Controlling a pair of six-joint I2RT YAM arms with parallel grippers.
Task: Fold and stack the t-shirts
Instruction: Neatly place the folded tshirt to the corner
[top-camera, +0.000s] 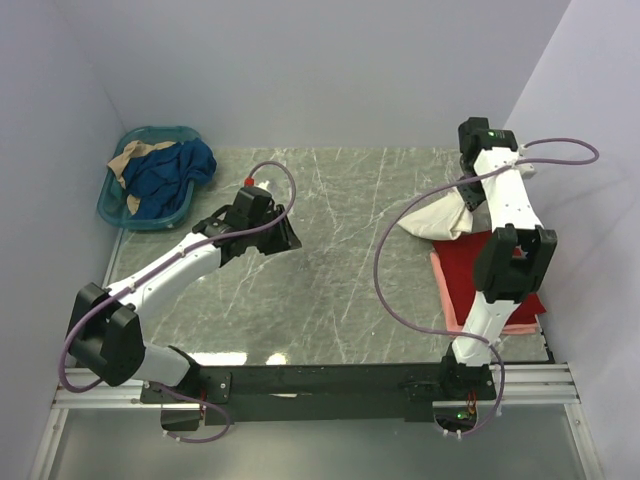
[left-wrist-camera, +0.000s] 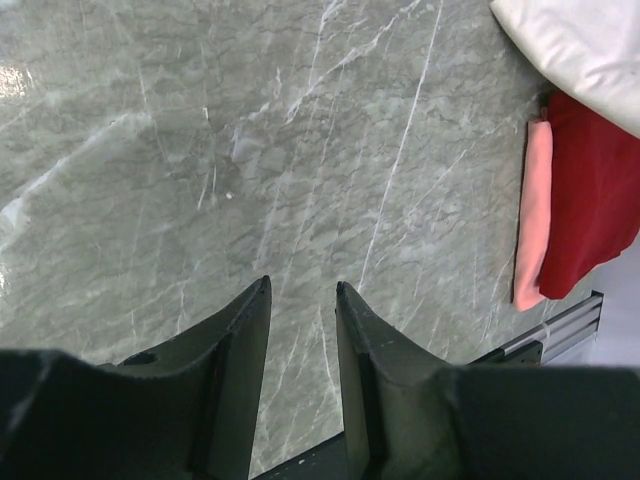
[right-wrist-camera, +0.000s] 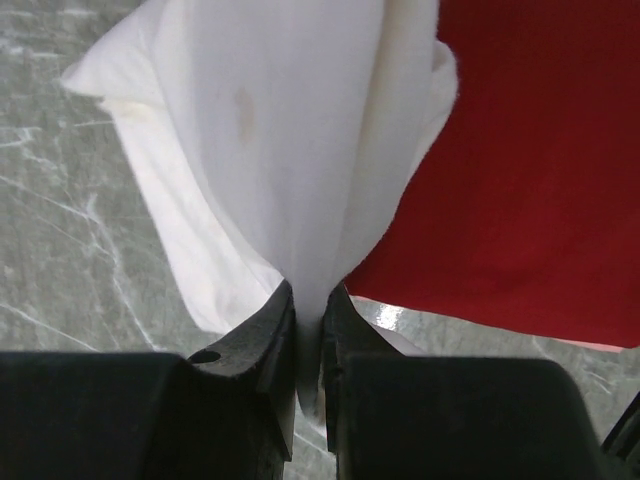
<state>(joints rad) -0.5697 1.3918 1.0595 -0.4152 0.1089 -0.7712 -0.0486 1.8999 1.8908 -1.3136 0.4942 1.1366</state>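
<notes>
A bunched cream-white t-shirt (top-camera: 440, 217) hangs at the right side of the table, and my right gripper (top-camera: 472, 200) is shut on it. In the right wrist view the gripper (right-wrist-camera: 309, 292) pinches a fold of the cream t-shirt (right-wrist-camera: 270, 130), which drapes partly over the red t-shirt (right-wrist-camera: 540, 170). The red t-shirt (top-camera: 462, 270) lies flat on a pink t-shirt (top-camera: 450, 305) whose edge shows along the left. My left gripper (top-camera: 285, 235) hovers open over bare marble left of centre, nothing between its fingers. Its wrist view shows the gripper (left-wrist-camera: 303, 288), cream t-shirt (left-wrist-camera: 580, 50), red t-shirt (left-wrist-camera: 590, 200) and pink t-shirt (left-wrist-camera: 533, 215).
A teal basket (top-camera: 160, 130) stands at the back left corner with blue cloth (top-camera: 165, 175) and tan cloth in it. Walls close in the table on the left, back and right. A black rail (top-camera: 330, 380) runs along the near edge.
</notes>
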